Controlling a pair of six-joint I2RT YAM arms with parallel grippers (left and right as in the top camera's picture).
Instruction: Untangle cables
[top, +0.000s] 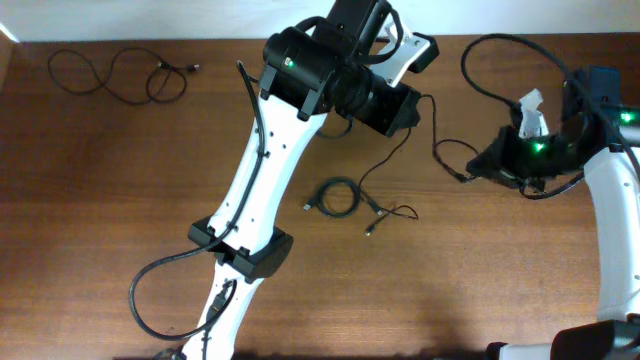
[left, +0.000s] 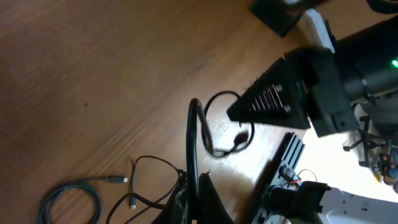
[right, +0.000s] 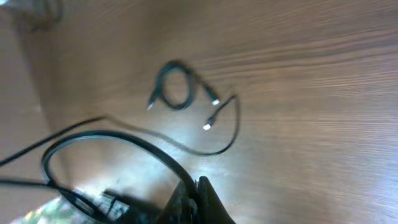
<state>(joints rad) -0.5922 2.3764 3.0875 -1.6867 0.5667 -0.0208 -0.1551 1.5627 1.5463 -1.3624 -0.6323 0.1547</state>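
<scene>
Several thin black cables lie on the wooden table. A small coil (top: 336, 196) sits at the centre, with a loose plug-ended strand (top: 388, 213) beside it. Another cable (top: 110, 72) lies spread out at the far left. My left gripper (top: 405, 108) is shut on a black cable (left: 194, 130) that runs up between its jaws (left: 198, 178). My right gripper (top: 478, 170) faces it from the right and is shut on a cable (right: 155, 149) that arcs away from its fingertips (right: 196, 182). A short stretch of cable (top: 436, 152) hangs between the two grippers. The coil (right: 174, 84) shows beyond the right gripper.
My left arm (top: 255, 190) crosses the middle of the table diagonally, and its thick supply cable loops at the near left (top: 150, 290). The right arm's thick cable (top: 500, 60) arches at the far right, beside a white tag (top: 531, 108). The table's far edge (top: 150, 40) runs along the top.
</scene>
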